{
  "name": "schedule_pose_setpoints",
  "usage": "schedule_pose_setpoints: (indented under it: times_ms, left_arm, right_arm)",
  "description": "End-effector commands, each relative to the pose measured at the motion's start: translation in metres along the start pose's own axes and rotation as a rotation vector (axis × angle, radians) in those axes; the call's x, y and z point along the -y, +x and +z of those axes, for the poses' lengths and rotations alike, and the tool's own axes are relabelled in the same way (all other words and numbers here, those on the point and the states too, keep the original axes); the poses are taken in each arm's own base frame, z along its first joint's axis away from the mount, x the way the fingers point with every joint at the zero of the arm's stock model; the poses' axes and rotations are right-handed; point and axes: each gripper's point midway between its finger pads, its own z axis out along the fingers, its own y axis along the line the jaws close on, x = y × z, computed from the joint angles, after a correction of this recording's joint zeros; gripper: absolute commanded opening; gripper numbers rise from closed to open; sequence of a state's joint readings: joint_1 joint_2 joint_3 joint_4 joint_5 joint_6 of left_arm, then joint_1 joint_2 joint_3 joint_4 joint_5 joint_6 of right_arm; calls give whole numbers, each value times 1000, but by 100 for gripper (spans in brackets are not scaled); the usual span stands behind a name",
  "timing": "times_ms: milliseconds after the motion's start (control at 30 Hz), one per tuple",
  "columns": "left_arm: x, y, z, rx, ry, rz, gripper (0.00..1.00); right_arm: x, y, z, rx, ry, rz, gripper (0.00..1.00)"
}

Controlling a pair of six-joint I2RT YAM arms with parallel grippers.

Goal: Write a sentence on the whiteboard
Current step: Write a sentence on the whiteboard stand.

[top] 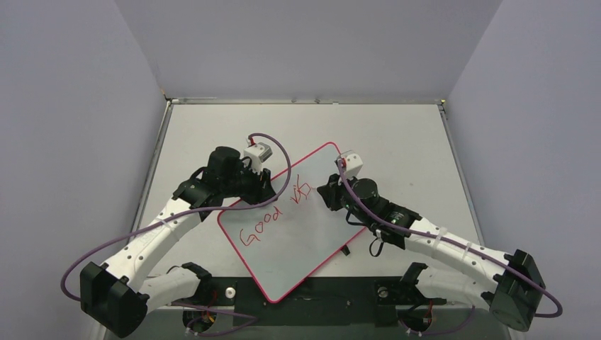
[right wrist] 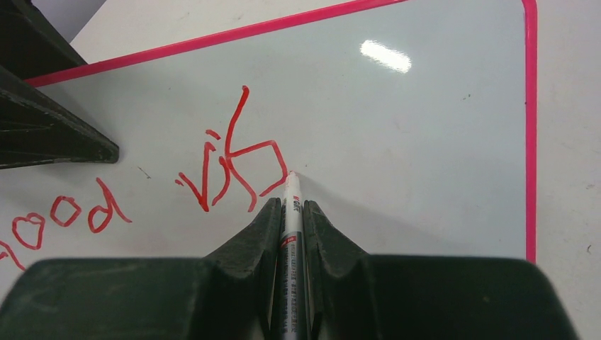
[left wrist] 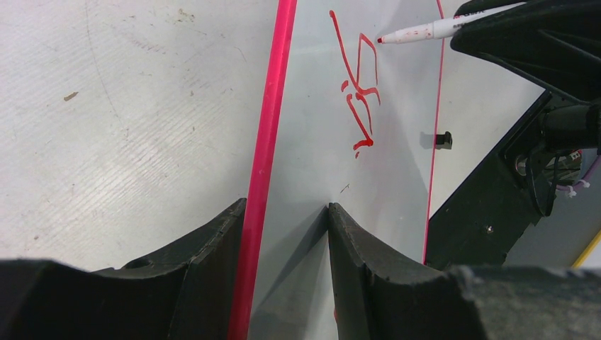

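- Pale grey tabletop [top: 397, 134] carries the whiteboard [top: 312, 241], slanted between both arms, with the sentence [top: 261, 228] on its far-left half.
- Left gripper [left wrist: 283, 209] stands apart, straddling the pink frame [left wrist: 266, 142]; we brace the board there.
- Right gripper [right wrist: 292, 205] is clamped on the marker [right wrist: 293, 241], tip at the last stroke; we press lightly.
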State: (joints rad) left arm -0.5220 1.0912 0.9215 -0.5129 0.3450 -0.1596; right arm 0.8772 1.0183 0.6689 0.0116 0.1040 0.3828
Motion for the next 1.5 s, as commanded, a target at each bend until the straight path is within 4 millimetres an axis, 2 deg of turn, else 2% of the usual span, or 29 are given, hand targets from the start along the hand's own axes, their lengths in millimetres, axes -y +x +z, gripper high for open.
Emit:
schedule_pose_setpoints:
  times_ms: [0,233,500,833,1100,1300,1467]
  left_arm:
    - [-14,-22,-7,91,-78,83,0]
    - [-14,-22,-8,93,-78,84,0]
    - [-13,-22,-8,93,-76,85,0]
    - [-13,-22,-9,95,-77,85,0]
    - [-13,-22,-8,95,-78,85,0]
    - [-14,-22,-8,93,-80,84,0]
    - [-14,-22,-8,93,-80,84,0]
  right_arm:
    - [-5,-28,6,83,-18,24,0]
    - [2,-24,14,73,1,23,0]
    - [21,-23,22,64,43,48,0]
    - [-1,-36,31,80,-56,75,0]
    - [-13,-37,28,82,-98,76,0]
    - [-11,-18,24,51,-90,88,0]
    - [-2,3,16,21,-62,97,0]
